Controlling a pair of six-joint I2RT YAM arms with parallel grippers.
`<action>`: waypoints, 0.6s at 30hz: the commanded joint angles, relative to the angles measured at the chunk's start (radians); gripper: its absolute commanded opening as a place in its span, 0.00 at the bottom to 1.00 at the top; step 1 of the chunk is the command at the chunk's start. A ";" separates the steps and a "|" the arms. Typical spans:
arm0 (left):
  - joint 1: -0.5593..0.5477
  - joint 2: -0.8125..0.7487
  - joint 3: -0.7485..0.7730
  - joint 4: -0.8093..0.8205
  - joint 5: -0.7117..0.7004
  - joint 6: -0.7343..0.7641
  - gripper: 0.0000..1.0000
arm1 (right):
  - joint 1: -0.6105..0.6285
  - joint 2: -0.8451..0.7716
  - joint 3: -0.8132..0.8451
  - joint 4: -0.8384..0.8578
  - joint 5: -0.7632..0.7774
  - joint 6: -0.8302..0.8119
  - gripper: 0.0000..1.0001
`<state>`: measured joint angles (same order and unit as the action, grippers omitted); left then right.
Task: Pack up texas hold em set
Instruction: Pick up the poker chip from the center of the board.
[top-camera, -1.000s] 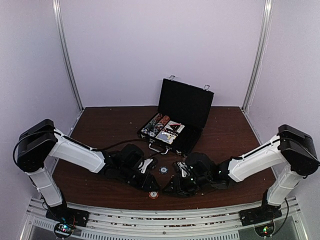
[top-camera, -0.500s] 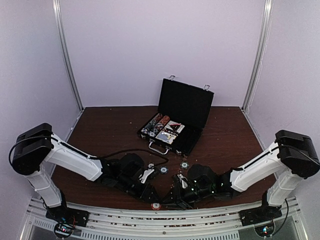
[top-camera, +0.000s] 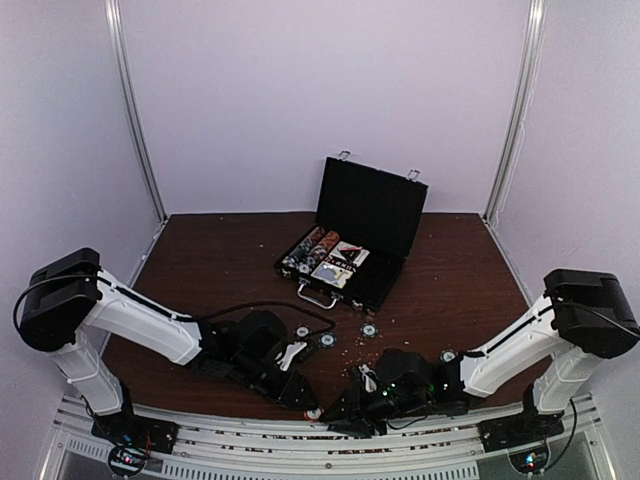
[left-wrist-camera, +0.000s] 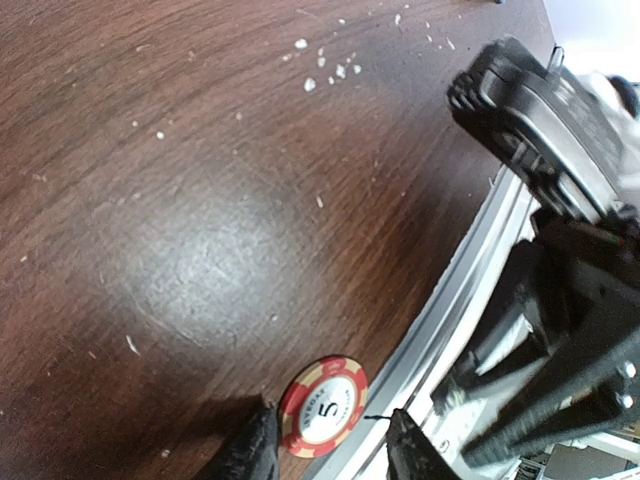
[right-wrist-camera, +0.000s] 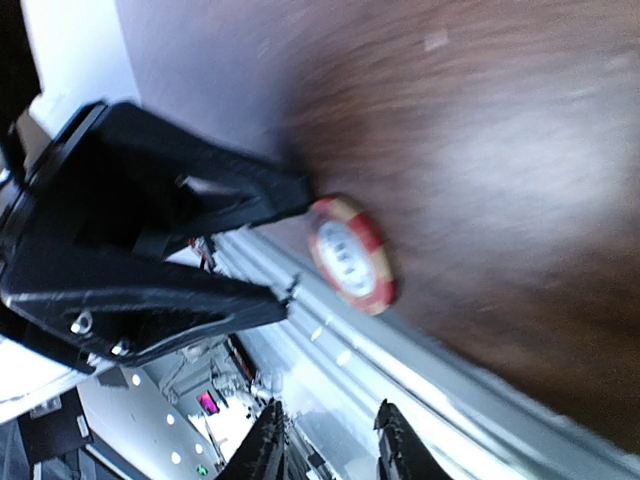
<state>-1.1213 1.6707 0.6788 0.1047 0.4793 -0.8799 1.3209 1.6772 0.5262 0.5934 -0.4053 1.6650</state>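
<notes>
The black case stands open at the back centre, with striped chips and card decks inside. A red chip marked 5 lies flat at the table's near edge against the metal rail; it also shows in the top view and the right wrist view. My left gripper is open, its fingertips on either side of this chip. My right gripper is open and empty over the rail, just right of the chip. No dice are visible.
Loose chips lie on the table in front of the case, and one further right. The metal rail runs along the near edge. The two grippers are close together, and the right one shows in the left wrist view.
Both arms have moved toward the near edge of the table. The red chip has slid with them from the table's front area to the rail.
</notes>
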 joint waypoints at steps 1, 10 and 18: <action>-0.006 -0.003 0.018 -0.007 -0.037 0.015 0.38 | 0.007 0.010 -0.025 -0.008 0.081 0.044 0.32; -0.006 0.024 0.049 0.039 -0.063 0.009 0.36 | 0.010 0.059 -0.019 0.017 0.139 0.065 0.33; -0.006 0.050 0.037 0.079 -0.035 0.003 0.37 | 0.028 0.107 -0.009 0.039 0.175 0.104 0.33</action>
<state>-1.1233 1.7046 0.7109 0.1337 0.4316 -0.8795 1.3392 1.7508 0.5140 0.6380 -0.2886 1.7405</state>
